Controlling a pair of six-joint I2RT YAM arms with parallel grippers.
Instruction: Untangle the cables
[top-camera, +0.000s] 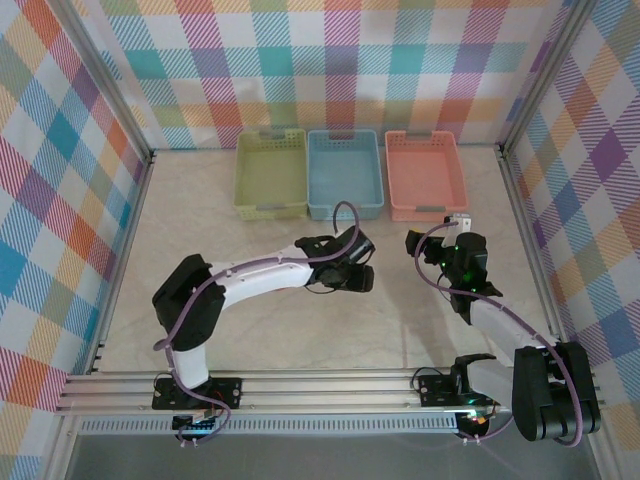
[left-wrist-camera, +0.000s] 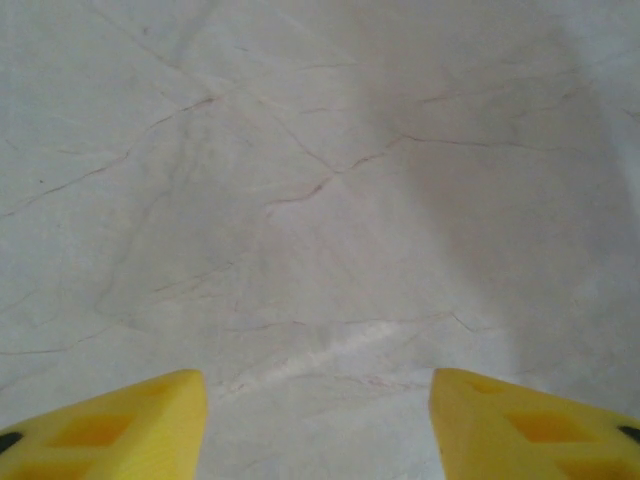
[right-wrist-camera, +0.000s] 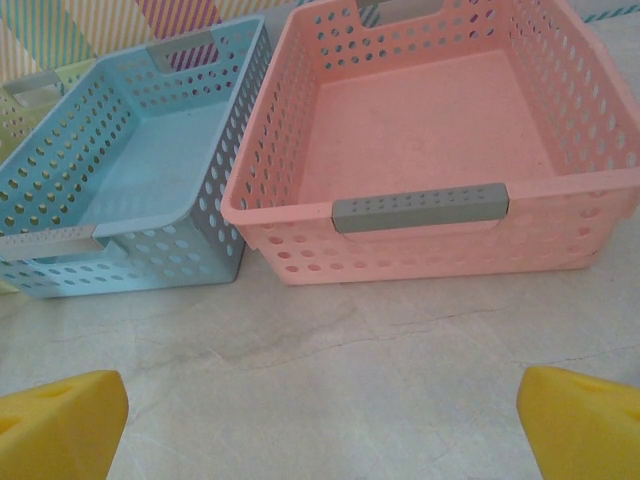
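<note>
My left gripper (top-camera: 363, 277) hangs over the middle of the table, pointing right. In the left wrist view its yellow fingertips (left-wrist-camera: 120, 425) stand apart with only bare marbled tabletop between them. A thin dark curl (top-camera: 319, 290) hangs under the left wrist; it is the gripper's own wire. My right gripper (top-camera: 445, 238) sits just in front of the pink basket (top-camera: 425, 172), wide open. Its yellow fingertips (right-wrist-camera: 62, 425) frame empty table short of the basket's near wall (right-wrist-camera: 420, 245).
Three perforated baskets stand in a row at the back: yellow-green (top-camera: 271, 172), blue (top-camera: 344, 172) (right-wrist-camera: 130, 160) and pink, all looking empty. Checked walls enclose the table on three sides. An aluminium rail (top-camera: 300, 390) holds both arm bases at the near edge.
</note>
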